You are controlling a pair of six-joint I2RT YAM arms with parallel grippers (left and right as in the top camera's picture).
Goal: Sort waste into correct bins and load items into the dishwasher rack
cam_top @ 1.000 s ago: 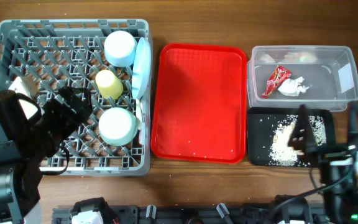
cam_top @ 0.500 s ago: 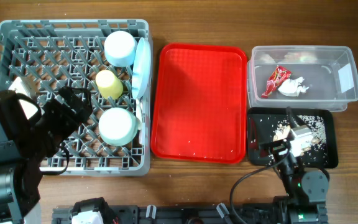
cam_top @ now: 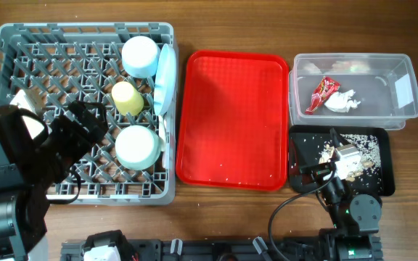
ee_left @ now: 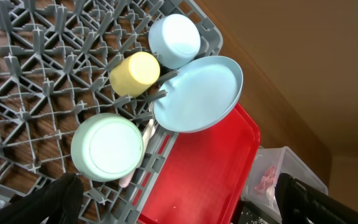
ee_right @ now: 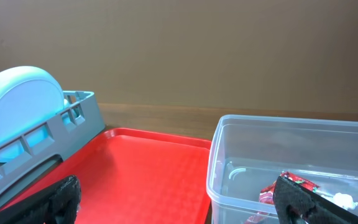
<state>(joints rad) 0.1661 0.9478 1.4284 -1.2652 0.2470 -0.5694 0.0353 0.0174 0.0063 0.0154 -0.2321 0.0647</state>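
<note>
Seeing on my feed: L tool [ee_left: 185, 208] released, empty, over rack [cam_top: 6, 43] left of red tray [cam_top: 231, 123] | cup [cam_top: 127, 97], plate [cam_top: 165, 76], bowls [cam_top: 139, 55] in rack | R tool [ee_right: 179, 202] released over black tray [cam_top: 383, 185] right of red tray, scraps [cam_top: 365, 148] there | wrapper [cam_top: 322, 93] + tissue [cam_top: 343, 101] in clear tub [cam_top: 405, 69].

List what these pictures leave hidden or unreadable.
Dishwasher rack, near-left corner: overhead, covered by the left arm.
Food scraps in the black tray: overhead, partly under the right arm.
Cutlery: left wrist, mostly behind bowl and plate.
Red wrapper: right wrist, partly behind the right pincer's finger.
</note>
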